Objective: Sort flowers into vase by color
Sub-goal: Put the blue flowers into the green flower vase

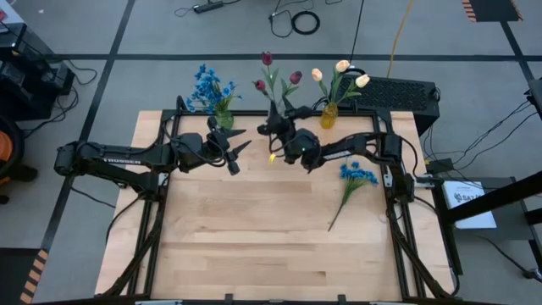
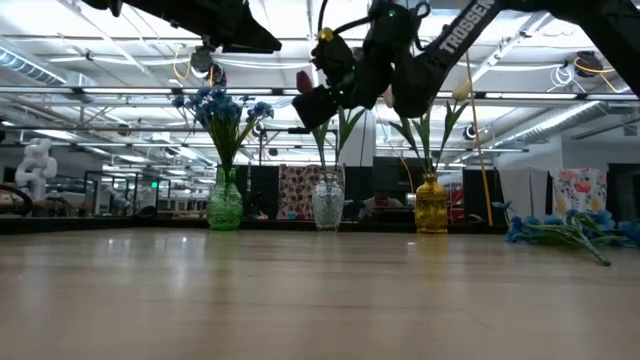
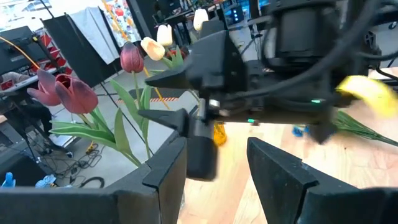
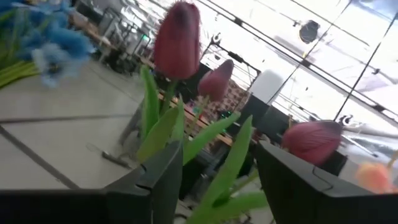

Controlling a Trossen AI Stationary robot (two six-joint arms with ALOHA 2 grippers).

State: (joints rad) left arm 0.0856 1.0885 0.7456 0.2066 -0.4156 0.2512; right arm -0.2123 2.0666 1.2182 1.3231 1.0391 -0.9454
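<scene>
Sorting Flowers: Red Tulips Going Into the Middle Vase

Hovering at the back of the surface (image 1: 254, 246), the right pincer (image 1: 273, 129) is standing open just beside the red tulips (image 1: 273, 80), whose stems are sitting in the clear vase (image 2: 328, 205); nothing is showing between its fingers (image 4: 155, 180) but leaves and blooms beyond. The left pincer (image 1: 240, 142) is waiting nearby, fingers parted and empty, facing the right arm.

Stock on view:
- Blue flowers (image 1: 206, 86), standing in the green vase (image 2: 225, 203).
- Cream-yellow tulips (image 1: 340, 74), standing in the amber vase (image 2: 431, 205).
- One blue sprig (image 1: 357, 176), lying loose on the surface near the right arm's base, well apart from its vase.

Handling, as judged: the sprig is looking light, its stem thin and springy, its blossoms soft and easily crushed. Taking hold at mid-stem, clear of the blossoms, is seeming best; a smooth stem could be slipping or swivelling in a loose grip.
</scene>
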